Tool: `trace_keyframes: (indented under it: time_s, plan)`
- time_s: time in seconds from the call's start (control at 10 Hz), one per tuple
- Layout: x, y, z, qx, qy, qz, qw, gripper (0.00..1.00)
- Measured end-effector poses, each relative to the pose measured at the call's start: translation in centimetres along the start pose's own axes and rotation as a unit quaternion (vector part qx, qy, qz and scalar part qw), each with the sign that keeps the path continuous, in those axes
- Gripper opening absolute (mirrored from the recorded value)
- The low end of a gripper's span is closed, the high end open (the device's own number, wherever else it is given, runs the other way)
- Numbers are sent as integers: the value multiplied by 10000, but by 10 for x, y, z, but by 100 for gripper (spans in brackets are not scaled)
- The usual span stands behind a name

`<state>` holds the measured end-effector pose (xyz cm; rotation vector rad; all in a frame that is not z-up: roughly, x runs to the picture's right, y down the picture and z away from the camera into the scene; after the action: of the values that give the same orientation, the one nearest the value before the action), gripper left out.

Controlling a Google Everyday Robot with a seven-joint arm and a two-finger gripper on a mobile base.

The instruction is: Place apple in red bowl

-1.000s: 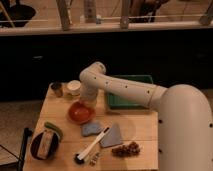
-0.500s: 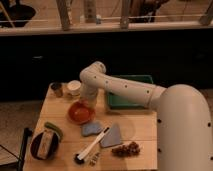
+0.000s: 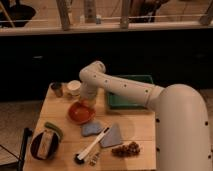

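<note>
The red bowl (image 3: 79,114) is a shallow orange-red dish on the left-centre of the wooden table (image 3: 135,127). My gripper (image 3: 89,102) hangs straight down from the white arm (image 3: 120,87), right over the bowl's back right rim. The arm reaches in from the right. I cannot make out the apple as a separate thing. It is hidden at the gripper or blends with the bowl's colour.
A green tray (image 3: 131,95) stands behind the arm. A dark cup (image 3: 57,89) and a white cup (image 3: 73,88) sit at the back left. In front lie a dark brown bowl (image 3: 44,144), a blue sponge (image 3: 91,129), a grey cloth (image 3: 113,136), a brush (image 3: 93,147) and grapes (image 3: 126,149).
</note>
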<state>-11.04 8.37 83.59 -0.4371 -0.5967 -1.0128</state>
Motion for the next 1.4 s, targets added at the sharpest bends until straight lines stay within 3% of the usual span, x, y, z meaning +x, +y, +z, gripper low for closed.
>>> trace_keyframes:
  time_s: [1.4]
  plan:
    - [4, -8, 1, 29, -242, -91, 9997, 6]
